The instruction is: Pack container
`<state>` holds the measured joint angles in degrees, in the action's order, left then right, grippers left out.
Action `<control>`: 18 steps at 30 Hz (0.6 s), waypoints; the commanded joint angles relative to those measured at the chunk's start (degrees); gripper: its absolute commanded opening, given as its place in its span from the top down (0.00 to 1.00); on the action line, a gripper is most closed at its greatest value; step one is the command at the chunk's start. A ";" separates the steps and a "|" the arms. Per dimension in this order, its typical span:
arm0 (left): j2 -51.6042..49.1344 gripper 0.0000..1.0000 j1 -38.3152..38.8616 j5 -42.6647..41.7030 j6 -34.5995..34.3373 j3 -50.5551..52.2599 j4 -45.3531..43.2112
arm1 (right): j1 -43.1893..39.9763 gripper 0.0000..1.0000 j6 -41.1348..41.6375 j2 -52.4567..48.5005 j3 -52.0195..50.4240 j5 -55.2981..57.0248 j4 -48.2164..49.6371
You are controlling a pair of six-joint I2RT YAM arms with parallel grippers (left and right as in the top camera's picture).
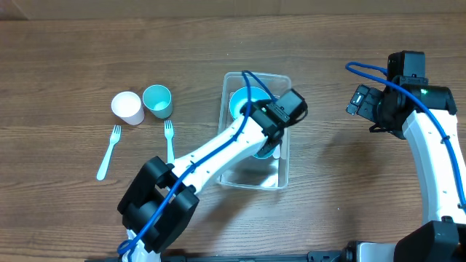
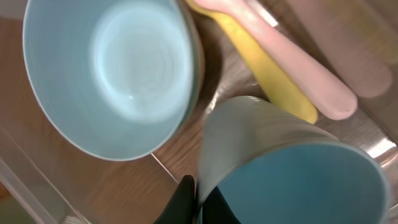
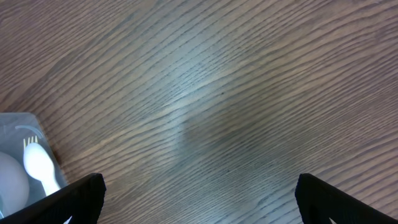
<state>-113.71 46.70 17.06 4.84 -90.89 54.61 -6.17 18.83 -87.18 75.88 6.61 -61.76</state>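
Observation:
The clear container [image 1: 283, 173] sits mid-table. My left gripper [image 1: 271, 138] is down inside it. In the left wrist view the left gripper [image 2: 198, 186] is shut on the wall of a teal cup [image 2: 292, 180], one finger inside the rim and one outside. A teal bowl [image 2: 115, 68] lies beside the cup, also seen as the bowl [image 1: 242, 102] at the container's far end. A pink utensil [image 2: 298, 68] and a yellow utensil [image 2: 267, 78] lie behind the cup. My right gripper [image 3: 199, 199] hangs open over bare table, right of the container.
Left of the container stand a white cup [image 1: 127, 108] and a teal cup [image 1: 157, 100], with two pale forks [image 1: 109, 151] [image 1: 169, 140] in front of them. The right wrist view catches the container's corner [image 3: 18, 124] with a white fork [image 3: 40, 165] in it.

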 commanded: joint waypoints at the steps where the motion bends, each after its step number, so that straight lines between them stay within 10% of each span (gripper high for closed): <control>1: -0.76 0.96 -4.13 -6.97 -10.86 -0.02 0.22 | 0.00 0.00 -0.15 1.36 1.25 0.42 0.13; 10: -0.76 0.96 -6.86 -10.51 -19.82 -0.02 1.95 | 0.00 0.00 -0.15 1.36 1.25 0.42 0.13; 18: -0.66 0.75 -6.88 -10.49 -20.33 -0.02 3.80 | 0.00 0.00 -0.15 1.36 1.25 0.42 0.13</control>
<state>-113.71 39.72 7.42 -14.13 -90.89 58.04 -6.17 18.81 -87.18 75.88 6.61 -61.78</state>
